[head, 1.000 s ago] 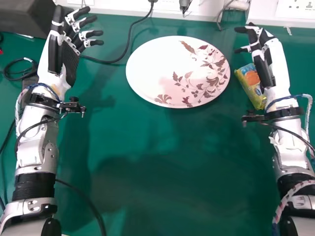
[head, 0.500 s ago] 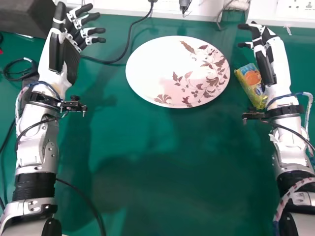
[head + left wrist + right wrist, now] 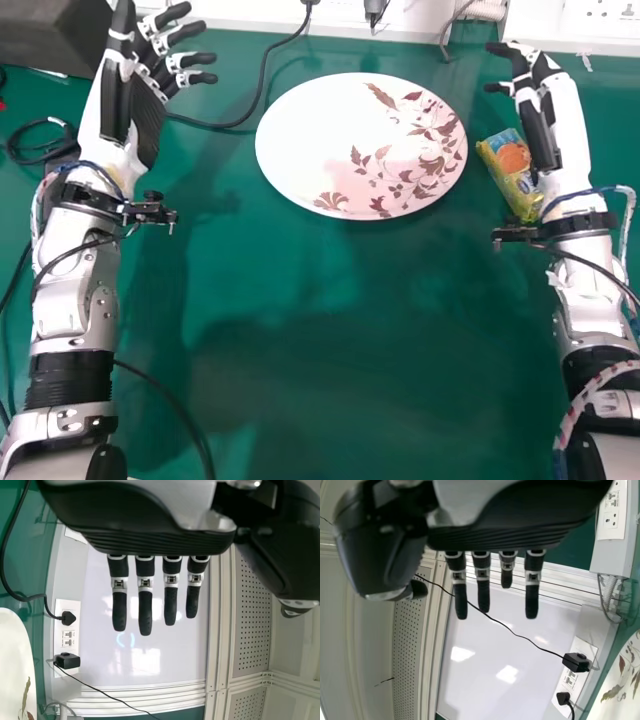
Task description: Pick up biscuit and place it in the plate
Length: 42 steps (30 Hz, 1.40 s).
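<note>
Biscuit (image 3: 508, 178), in a yellow and blue packet, lies on the green table (image 3: 300, 330) to the right of the plate (image 3: 320, 140), slanted, with its near end toward the right. Just beside it on the right is the right hand (image 3: 566, 125), open with its fingers loosely extended and holding nothing; whether it touches the packet, I cannot tell. The plate, white with a reddish leaf pattern, sits at the far middle. Left of it, the left hand (image 3: 147, 125) is open too, its fingers apart and nothing in hold. A black cable (image 3: 263, 80) runs between that hand and the plate.
</note>
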Motion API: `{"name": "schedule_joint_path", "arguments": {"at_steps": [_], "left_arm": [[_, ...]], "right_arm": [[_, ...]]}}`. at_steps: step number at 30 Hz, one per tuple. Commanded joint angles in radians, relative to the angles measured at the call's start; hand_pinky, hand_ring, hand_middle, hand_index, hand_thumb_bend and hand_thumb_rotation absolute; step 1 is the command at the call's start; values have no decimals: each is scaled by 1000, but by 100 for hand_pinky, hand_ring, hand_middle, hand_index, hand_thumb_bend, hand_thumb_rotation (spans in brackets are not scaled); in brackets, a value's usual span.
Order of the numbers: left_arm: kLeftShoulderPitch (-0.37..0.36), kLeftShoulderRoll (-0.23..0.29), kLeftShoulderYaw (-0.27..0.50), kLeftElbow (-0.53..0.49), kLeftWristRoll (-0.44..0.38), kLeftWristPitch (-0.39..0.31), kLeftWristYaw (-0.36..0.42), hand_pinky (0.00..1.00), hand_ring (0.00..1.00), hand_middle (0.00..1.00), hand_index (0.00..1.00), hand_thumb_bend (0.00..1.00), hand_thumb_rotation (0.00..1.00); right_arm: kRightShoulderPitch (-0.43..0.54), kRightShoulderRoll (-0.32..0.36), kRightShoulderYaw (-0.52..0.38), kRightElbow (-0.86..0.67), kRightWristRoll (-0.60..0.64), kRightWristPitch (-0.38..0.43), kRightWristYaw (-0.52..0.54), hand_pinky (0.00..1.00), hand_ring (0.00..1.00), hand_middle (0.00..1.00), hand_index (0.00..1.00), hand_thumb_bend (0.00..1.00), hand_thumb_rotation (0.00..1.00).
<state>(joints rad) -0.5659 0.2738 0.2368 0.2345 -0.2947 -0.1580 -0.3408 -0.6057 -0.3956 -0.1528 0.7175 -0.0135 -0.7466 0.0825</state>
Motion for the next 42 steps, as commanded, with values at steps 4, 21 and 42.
{"name": "schedule_joint_path", "arguments": {"at_steps": [4,21,42], "left_arm": [[14,-2,-2,-24,-2,6,6,57,66,80,83,90,84],[11,-8,1,-25,-15,15,-6,58,67,80,83,89,85],[11,-14,-7,-31,0,18,-1,58,67,80,83,90,83]], "right_arm": [[3,5,-1,-23,-4,12,-7,66,82,85,76,44,14],[5,2,1,-33,-9,16,-5,65,82,85,76,40,10],[-3,4,-5,-8,14,5,20,63,81,84,76,39,9]]}}
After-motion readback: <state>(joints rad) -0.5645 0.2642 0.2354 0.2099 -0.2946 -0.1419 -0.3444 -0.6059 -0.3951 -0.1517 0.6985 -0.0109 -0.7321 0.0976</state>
